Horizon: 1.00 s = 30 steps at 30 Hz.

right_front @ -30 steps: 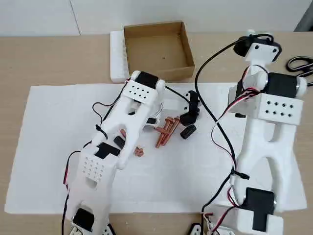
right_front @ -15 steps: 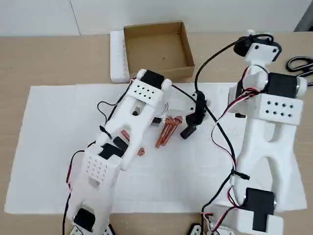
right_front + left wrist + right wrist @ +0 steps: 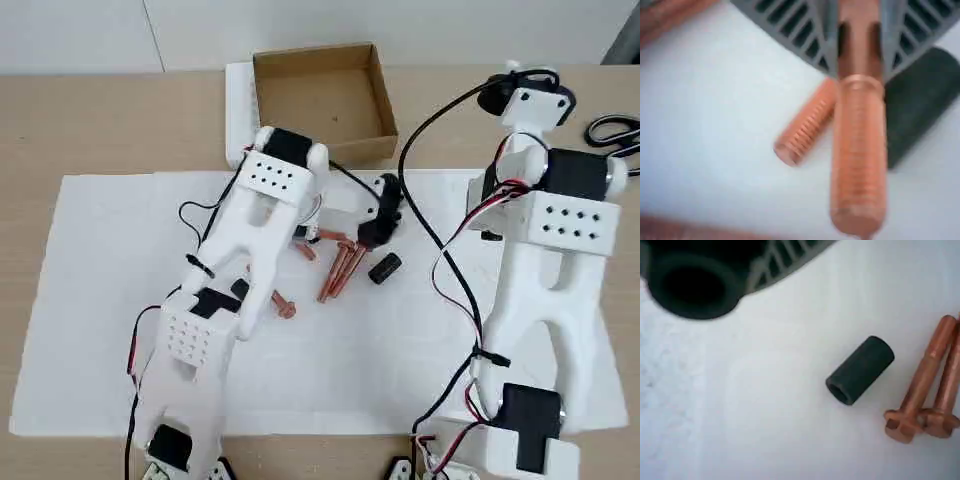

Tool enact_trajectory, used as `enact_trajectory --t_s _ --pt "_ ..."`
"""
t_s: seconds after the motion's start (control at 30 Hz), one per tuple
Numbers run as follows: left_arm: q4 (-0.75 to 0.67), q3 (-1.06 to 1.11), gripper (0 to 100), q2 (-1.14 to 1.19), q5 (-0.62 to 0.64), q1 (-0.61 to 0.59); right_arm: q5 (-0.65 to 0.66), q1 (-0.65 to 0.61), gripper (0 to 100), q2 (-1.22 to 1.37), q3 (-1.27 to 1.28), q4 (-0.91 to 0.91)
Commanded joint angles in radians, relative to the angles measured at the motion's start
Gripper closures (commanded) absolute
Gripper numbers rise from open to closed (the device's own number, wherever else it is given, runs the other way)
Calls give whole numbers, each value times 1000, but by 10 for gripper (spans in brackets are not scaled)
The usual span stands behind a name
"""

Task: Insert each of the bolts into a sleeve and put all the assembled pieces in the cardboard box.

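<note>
**High view: no bolt in a sleeve yet, nothing boxed**

The cardboard box [image 3: 320, 100] at the far edge of the white sheet [image 3: 100, 300] holds no finished piece. The left gripper [image 3: 858, 62] pinches one bolt [image 3: 858, 150] by its head end, close to a loose sleeve [image 3: 385, 268] and several loose bolts [image 3: 338, 270]. The right gripper [image 3: 705, 270] appears clamped on a second sleeve [image 3: 690, 287], its bore facing out. The task looks barely begun: every pairing and every drop into the box is left.

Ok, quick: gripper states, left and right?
Left gripper: closed, holding a copper bolt.
Right gripper: closed, holding a black sleeve.
</note>
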Motion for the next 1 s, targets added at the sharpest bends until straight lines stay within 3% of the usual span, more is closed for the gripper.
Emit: enact_trajectory --t_s 0.0,0.2,0.33,0.6,0.8,0.97 --pt "26 76 995 -101 -265 -14 -8 8 994 -45 -12 -16" --pt "25 300 995 -302 -322 2 -8 7 994 -45 -12 -16" --pt "23 321 995 -387 -316 -14 -8 7 994 -45 -12 -15" --pt "23 331 995 -509 -155 -81 -8 5 994 -45 -12 -16" --pt "25 549 995 -644 -160 -126 -8 4 994 -45 -12 -16" --pt "23 745 995 -766 -245 -176 -8 4 994 -45 -12 -16"
